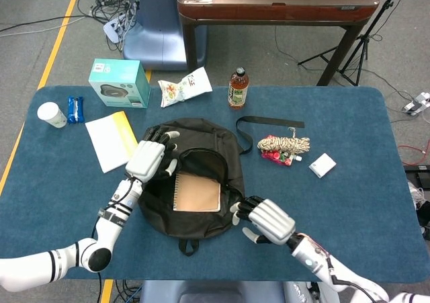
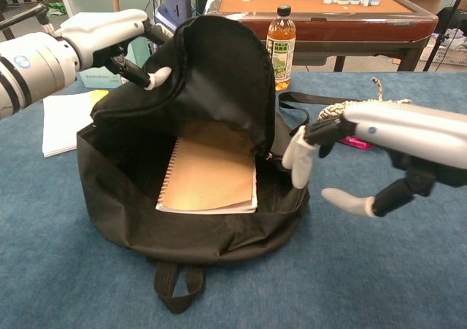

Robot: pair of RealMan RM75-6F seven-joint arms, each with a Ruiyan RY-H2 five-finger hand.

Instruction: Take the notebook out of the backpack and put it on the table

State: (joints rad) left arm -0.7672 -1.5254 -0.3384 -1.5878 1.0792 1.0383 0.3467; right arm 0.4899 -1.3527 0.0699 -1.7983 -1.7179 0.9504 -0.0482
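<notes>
Surface: blue carpeted worktop [image 1: 336, 195] [image 2: 408, 271].
Backpack: black fabric backpack [image 1: 201, 219] [image 2: 219, 241] lies flat mid-worktop, its mouth gaping.
Notebook: tan spiral-bound notebook [image 1: 197, 193] [image 2: 210, 179] lies inside the backpack.
Left robot hand [image 1: 148, 159] [image 2: 109, 31]: grips the backpack's raised flap, just left of the notebook.
Right robot hand [image 1: 267, 220] [image 2: 379, 150]: fingers spread, holding nothing, just right of the backpack's opening, not touching the notebook.

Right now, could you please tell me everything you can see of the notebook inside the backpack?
The tan, spiral-bound notebook has a plain kraft-like cover, closed, with its wire binding along the left edge. It lies flat inside the open black fabric backpack, resting on the lining, its top edge under the raised flap held by the left hand. The right hand hovers nearby, not touching it.
</notes>
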